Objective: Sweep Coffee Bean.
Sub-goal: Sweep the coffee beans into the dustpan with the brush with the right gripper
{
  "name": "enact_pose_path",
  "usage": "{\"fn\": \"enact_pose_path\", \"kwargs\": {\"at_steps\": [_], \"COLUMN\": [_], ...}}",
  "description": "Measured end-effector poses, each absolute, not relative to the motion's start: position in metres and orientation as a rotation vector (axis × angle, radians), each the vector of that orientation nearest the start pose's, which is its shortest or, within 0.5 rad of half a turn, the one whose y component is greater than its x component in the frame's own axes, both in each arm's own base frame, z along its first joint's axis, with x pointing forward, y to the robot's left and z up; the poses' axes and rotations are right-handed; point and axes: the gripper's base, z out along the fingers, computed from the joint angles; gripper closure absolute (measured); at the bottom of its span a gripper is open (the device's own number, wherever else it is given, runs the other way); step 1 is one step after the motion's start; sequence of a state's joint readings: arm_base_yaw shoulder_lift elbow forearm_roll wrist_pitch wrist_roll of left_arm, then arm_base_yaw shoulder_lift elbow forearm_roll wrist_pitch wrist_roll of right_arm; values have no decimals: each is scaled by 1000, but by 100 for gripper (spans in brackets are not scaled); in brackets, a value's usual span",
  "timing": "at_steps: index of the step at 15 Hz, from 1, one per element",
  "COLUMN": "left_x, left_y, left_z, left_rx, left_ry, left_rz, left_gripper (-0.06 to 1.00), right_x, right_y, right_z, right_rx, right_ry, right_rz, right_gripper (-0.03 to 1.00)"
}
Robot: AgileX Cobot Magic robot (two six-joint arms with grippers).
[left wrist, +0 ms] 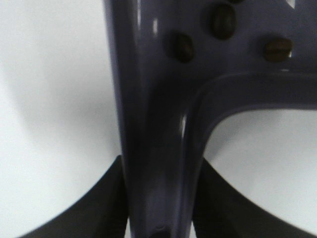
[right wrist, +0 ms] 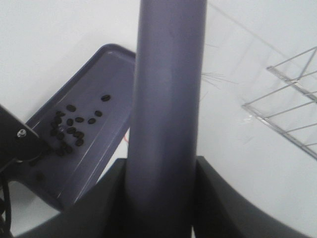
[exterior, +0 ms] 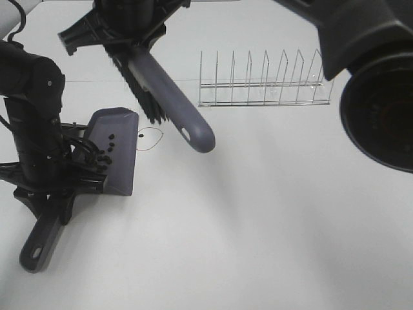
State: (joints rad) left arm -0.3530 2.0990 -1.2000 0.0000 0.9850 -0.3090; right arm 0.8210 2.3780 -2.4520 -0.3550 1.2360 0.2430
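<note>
While all but one of the coffee beans (exterior: pixel 106 150) appeared to lie inside the dustpan (exterior: pixel 126 169), the step in hand looked like the close of the sweep, so the job was to lose nothing already gathered. The left jaws were clamped shut on the dustpan's handle (left wrist: pixel 158 148). That arm would do best to hold the pan level or tipped slightly back towards the handle, because the front lip was open and round beans would roll out at any forward tilt. Whether that lip touched the desk (exterior: pixel 271 232) could not be told.

The right jaws were closed tight around the handle of the brush (exterior: pixel 169 97), which hung in the air above and just beyond the pan, bristles clear of the desk. Any last pass should run low and short towards the pan's lip, without flicking. One stray bean showed on the bare desk just right of the pan, and the left arm hid part of the desk. The wire dish rack (exterior: pixel 264 87) stood well apart at the back.

The beans were small, dark brown to black ovals, some showing a centre crease in the left wrist view. About a dozen or more sat loosely clustered in the pan's rear half near the handle, with a few scattered towards its middle.
</note>
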Motion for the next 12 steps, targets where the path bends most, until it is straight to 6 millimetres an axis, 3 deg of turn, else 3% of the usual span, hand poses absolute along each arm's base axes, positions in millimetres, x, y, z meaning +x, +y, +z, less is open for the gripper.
{"fn": "enact_pose_path", "kwargs": {"at_steps": [2,4,6,7,10,12], "left_x": [323,323,323,323,323,323], "left_y": [-119,-119,-119,-119,-119,-119], "left_z": [92,92,92,92,92,92], "left_rx": [74,74,74,74,74,74], "left_ry": [3352,3352,3352,3352,3352,3352], "left_rz": [124,124,124,124,124,124], "left_gripper": [62,62,62,62,62,62], "right_x": [375,390,413,434,455,458], "right_y": [346,317,279,236,191,186], "right_z": [304,322,333,341,338,320], "right_rx": [-725,-634,-529,-433,-336,-376], "right_ry": [2361,2356,2375,2403,2456,2514], "right_rz": [-110,-112,-121,-112,-81,-102], "right_gripper": [68,68,68,68,68,68]}}
